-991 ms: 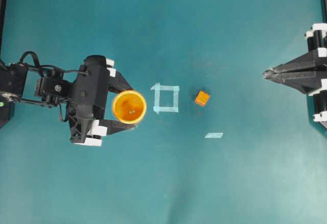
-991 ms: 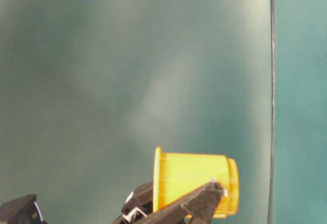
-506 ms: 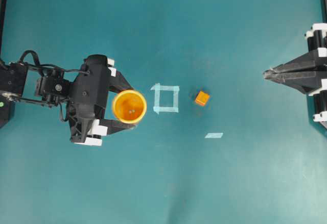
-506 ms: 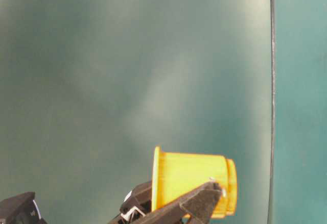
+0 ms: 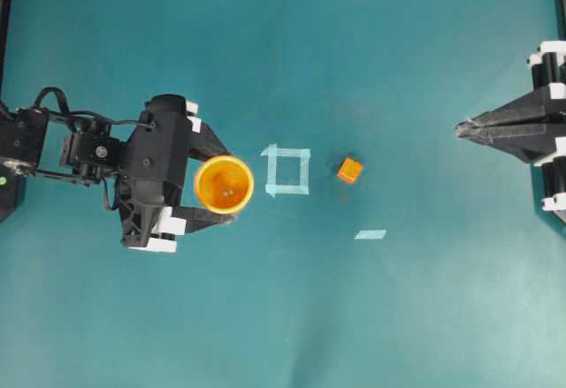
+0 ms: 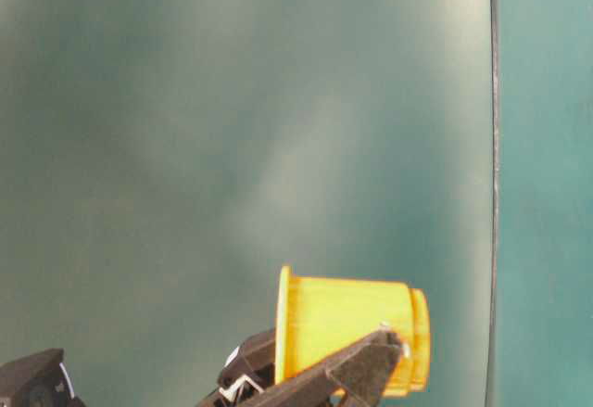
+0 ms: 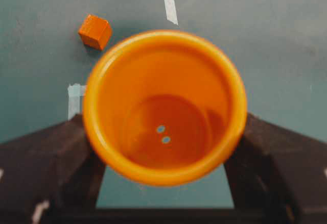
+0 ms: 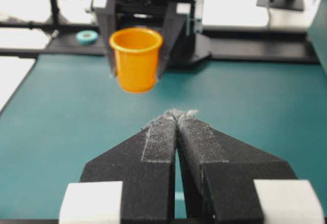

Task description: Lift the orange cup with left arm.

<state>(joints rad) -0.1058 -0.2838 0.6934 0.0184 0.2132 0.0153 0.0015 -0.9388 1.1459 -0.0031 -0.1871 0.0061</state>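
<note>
While the orange cup (image 5: 224,185) is clamped upright above the teal tabletop (image 5: 371,317) by the left gripper (image 5: 218,185), a tape square (image 5: 287,171), an orange cube (image 5: 349,171) and the closed right gripper (image 5: 462,127) are seen beyond.

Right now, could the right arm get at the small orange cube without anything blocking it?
Probably yes. The right gripper sits shut at the right edge, and only bare mat lies between it and the orange cube. The left gripper, holding the orange cup, is beyond the tape square.

Black cabled left arm (image 5: 97,154), white-accented tool (image 5: 225,185), pointed black fingers (image 5: 210,147)
</note>
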